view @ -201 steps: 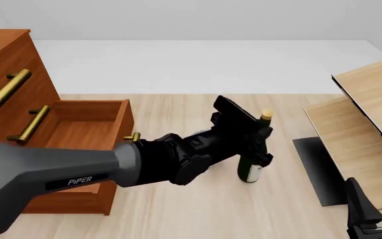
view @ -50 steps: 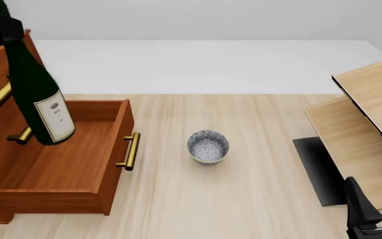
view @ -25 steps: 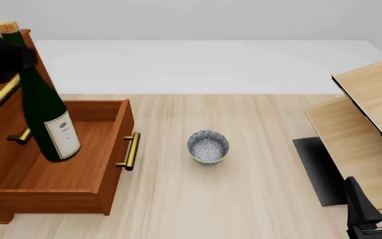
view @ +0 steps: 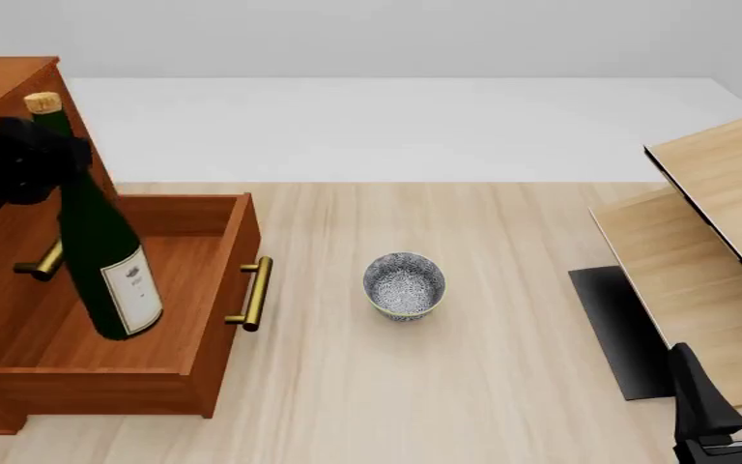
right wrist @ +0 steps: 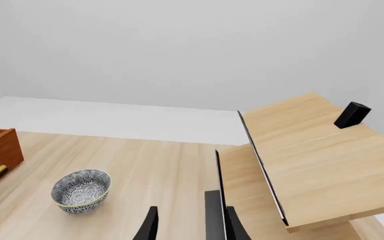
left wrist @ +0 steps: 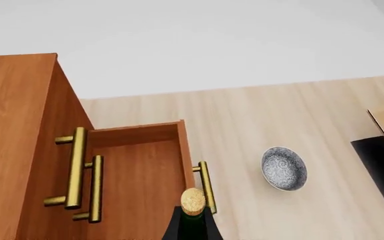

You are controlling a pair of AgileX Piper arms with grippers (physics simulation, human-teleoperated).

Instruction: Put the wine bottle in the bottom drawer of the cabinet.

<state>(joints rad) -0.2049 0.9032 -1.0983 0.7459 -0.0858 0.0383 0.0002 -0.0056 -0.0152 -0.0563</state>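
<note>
The dark green wine bottle [view: 103,253] hangs tilted over the open bottom drawer [view: 165,333], its tan cork leaning toward the cabinet [view: 8,92]. Its base is low inside the drawer box; I cannot tell whether it touches the floor. My left gripper [view: 49,150] is shut on the bottle's neck. In the left wrist view only the cork and neck of the wine bottle [left wrist: 193,202] show, above the bottom drawer [left wrist: 138,170] and beside the cabinet [left wrist: 12,130]. My right gripper [view: 734,389] stands open and empty at the near right, and its fingertips [right wrist: 150,225] show spread in its own view.
A speckled grey bowl [view: 405,284] sits on the table to the right of the drawer's brass handle [view: 255,293]. Pale light-wood furniture [view: 713,232] and a black mat [view: 613,324] occupy the right side. The two upper drawers' handles [left wrist: 78,172] jut out over the open drawer.
My left gripper has come down with the wine bottle, lowering its base deeper into the open bottom drawer. The bowl and the right arm have stayed put.
</note>
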